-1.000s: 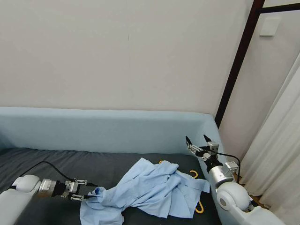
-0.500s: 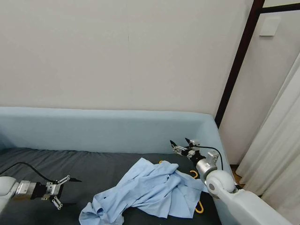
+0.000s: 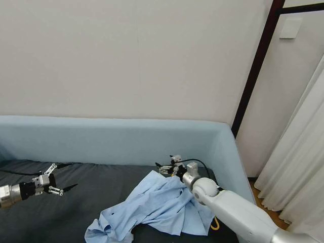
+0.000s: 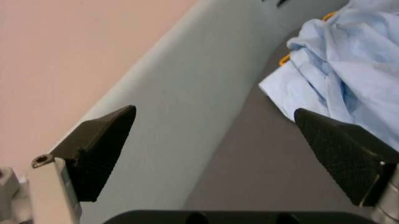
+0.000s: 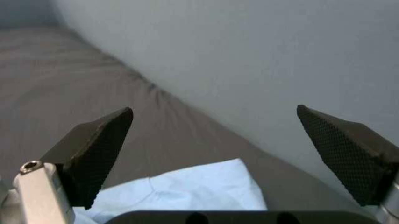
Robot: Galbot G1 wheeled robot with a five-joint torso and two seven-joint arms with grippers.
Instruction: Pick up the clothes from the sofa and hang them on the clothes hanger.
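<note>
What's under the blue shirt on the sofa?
The blue shirt lies on the sofa's dark seat cushion. An orange hanger pokes out from beneath its right edge; the rest of it is covered.

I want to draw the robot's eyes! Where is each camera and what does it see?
Head view: on the head, looking down at the sofa, blue shirt, left gripper and right gripper, both open.
Left wrist view: on the left arm, looking between its fingers along the backrest toward the shirt.
Right wrist view: on the right arm, fingers framing the shirt's edge.
All share the shirt.
</note>
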